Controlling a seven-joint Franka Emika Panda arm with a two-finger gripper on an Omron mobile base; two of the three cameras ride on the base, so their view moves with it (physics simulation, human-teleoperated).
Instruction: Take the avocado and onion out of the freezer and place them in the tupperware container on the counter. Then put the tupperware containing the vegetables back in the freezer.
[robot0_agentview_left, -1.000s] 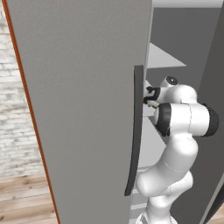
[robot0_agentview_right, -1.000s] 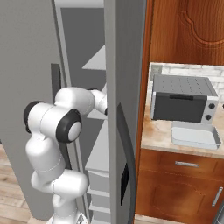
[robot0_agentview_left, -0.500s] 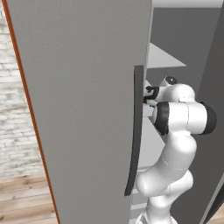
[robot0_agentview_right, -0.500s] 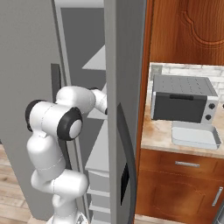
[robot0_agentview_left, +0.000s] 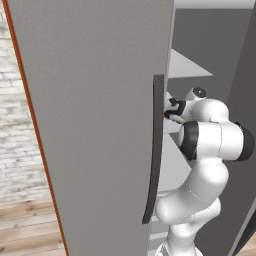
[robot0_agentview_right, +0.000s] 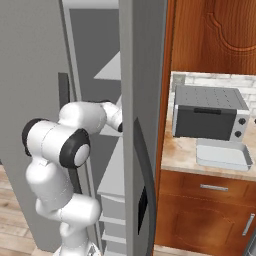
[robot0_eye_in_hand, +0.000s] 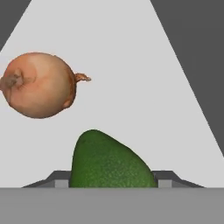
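Note:
In the hand view the dark green avocado (robot0_eye_in_hand: 109, 162) lies on the freezer's pale shelf (robot0_eye_in_hand: 131, 65), right between my finger tips. My gripper (robot0_eye_in_hand: 113, 181) is around it, one fingertip (robot0_eye_in_hand: 62, 180) on each side. The orange-brown onion (robot0_eye_in_hand: 39, 85) rests on the same shelf, farther in and to the left, apart from the avocado. From the base views, my arm reaches into the open freezer (robot0_agentview_left: 210, 45) behind its door (robot0_agentview_left: 95, 125), and the hand (robot0_agentview_left: 174, 108) sits at shelf height. The tupperware container (robot0_agentview_right: 222, 155) stands on the counter (robot0_agentview_right: 177, 159).
The open door's long dark handle (robot0_agentview_left: 154, 150) is close to my forearm on the left. A second grey door edge (robot0_agentview_right: 142, 125) stands between the arm and the counter. A grey toaster oven (robot0_agentview_right: 207, 112) sits just behind the tupperware, above reddish-brown cabinets (robot0_agentview_right: 210, 210).
The arm has barely shifted, its elbow sinking a touch. The hand stays inside the freezer at the same shelf.

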